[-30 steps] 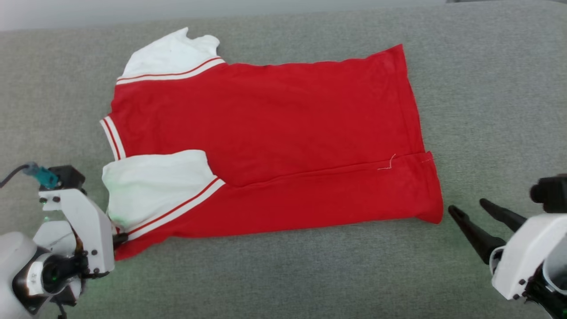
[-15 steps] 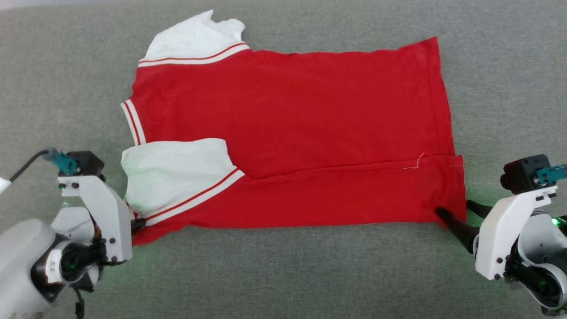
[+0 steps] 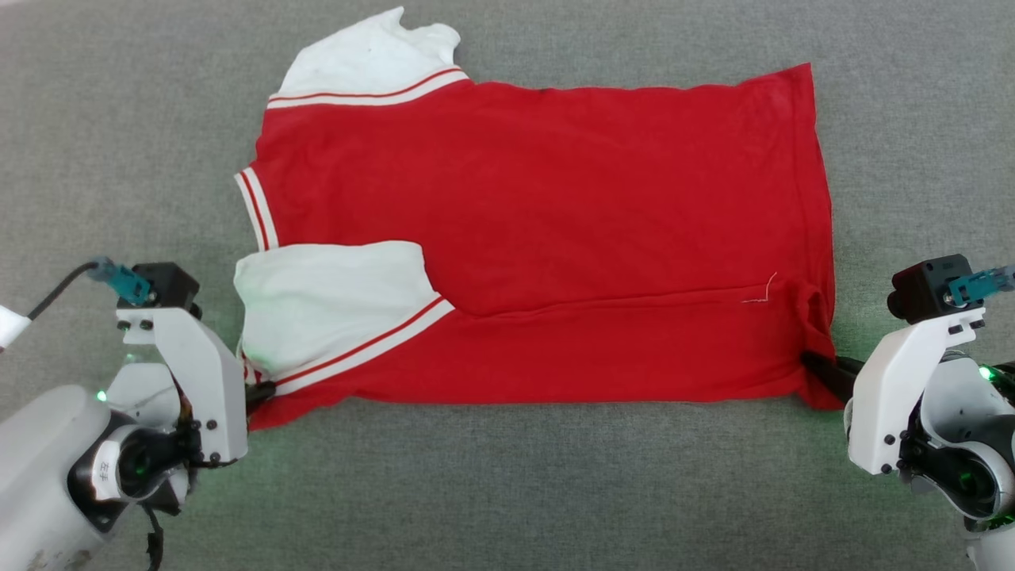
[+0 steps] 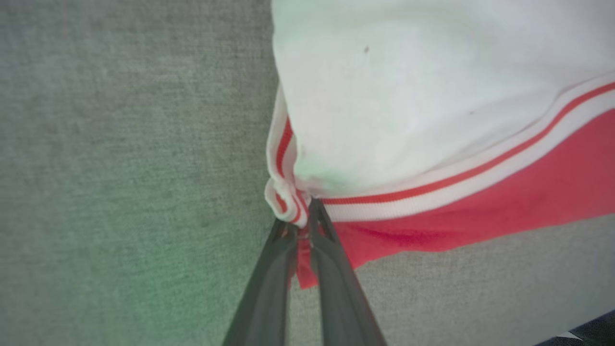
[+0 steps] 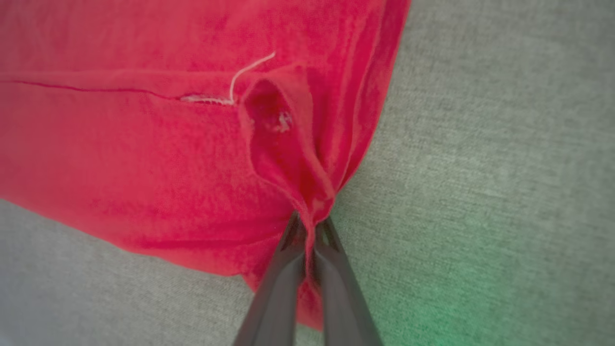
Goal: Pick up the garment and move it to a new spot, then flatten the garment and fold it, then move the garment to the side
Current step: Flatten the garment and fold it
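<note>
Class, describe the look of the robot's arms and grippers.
White arms with rounded joints and angular wrist brackets. The left gripper and right gripper each have two long, tapering dark fingers. A black camera with a teal plug tops each wrist.

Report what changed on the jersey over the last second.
The right gripper, open and clear of the cloth a second ago, moved in to the near hem corner of the red jersey and shut on it, bunching the fabric. The left gripper stayed shut on the striped trim by the near white sleeve. The jersey otherwise lay unchanged on the grey surface; the camera shifted.
</note>
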You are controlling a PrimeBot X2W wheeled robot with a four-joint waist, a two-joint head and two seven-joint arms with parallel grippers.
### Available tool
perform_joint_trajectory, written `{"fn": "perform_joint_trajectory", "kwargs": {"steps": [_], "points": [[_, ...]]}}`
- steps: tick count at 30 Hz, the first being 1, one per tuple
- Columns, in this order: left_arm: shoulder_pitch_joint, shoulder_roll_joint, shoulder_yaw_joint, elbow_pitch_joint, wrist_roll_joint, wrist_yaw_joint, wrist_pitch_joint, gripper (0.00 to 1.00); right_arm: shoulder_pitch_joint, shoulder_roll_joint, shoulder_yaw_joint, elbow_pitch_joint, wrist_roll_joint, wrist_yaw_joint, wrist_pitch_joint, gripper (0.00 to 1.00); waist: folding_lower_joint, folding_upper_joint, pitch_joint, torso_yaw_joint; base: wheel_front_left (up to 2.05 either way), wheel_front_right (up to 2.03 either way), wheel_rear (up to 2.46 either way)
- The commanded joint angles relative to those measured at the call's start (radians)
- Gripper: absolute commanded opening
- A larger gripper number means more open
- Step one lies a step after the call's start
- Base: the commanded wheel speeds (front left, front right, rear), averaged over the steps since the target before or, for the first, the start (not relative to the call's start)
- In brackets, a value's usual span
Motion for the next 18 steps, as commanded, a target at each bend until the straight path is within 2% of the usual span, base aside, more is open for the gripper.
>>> {"fn": "perform_joint_trajectory", "kwargs": {"steps": [1, 9, 18], "points": [[0.012, -0.035, -0.016, 0.023, -0.004, -0.002, -0.011, 0.0, 0.025, 0.006, 0.025, 0.038, 0.005, -0.001, 0.013, 0.0, 0.0, 0.0, -0.003, 0.0, 0.0, 0.0, 0.0], [0.016, -0.006, 0.001, 0.001, -0.019, 0.002, 0.002, 0.0, 0.032, -0.027, -0.003, 0.013, 0.024, -0.001, 0.015, 0.0, 0.0, 0.0, -0.034, -0.004, 0.0, 0.0, 0.0], [0.032, 0.055, 0.013, -0.071, -0.034, 0.04, 0.03, 0.0, 0.063, -0.053, -0.013, -0.053, 0.052, -0.001, 0.041, 0.0, 0.0, 0.0, -0.076, -0.003, 0.0, 0.0, 0.0]]}}
